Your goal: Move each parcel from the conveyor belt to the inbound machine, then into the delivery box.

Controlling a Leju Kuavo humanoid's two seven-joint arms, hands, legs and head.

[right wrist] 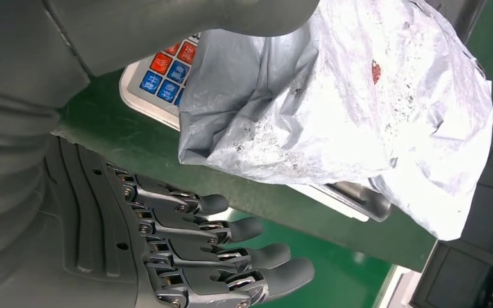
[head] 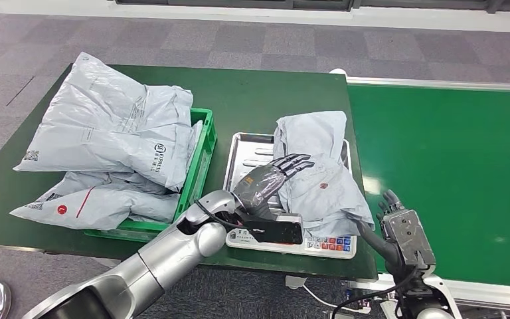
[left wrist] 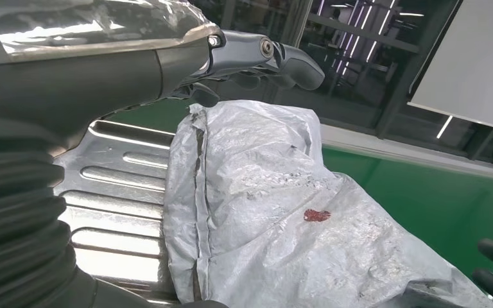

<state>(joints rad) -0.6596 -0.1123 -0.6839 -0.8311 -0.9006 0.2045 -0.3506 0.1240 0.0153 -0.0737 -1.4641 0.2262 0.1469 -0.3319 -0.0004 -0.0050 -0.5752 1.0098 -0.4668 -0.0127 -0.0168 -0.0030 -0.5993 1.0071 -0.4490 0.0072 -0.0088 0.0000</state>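
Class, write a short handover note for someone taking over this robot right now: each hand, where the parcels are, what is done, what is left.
Left hand: open, fingers spread over the near edge of the grey parcel; no grip visible.
Right hand: open, holding nothing, beside the scale at the table's belt-side edge.
Parcel: lying on the scale's metal tray, overhanging its belt side.
Green crate: already piled with several grey parcels.
Conveyor belt: no parcel in the part in view.
Done: this parcel is off the belt and on the scale.
Left: move it into the crate.
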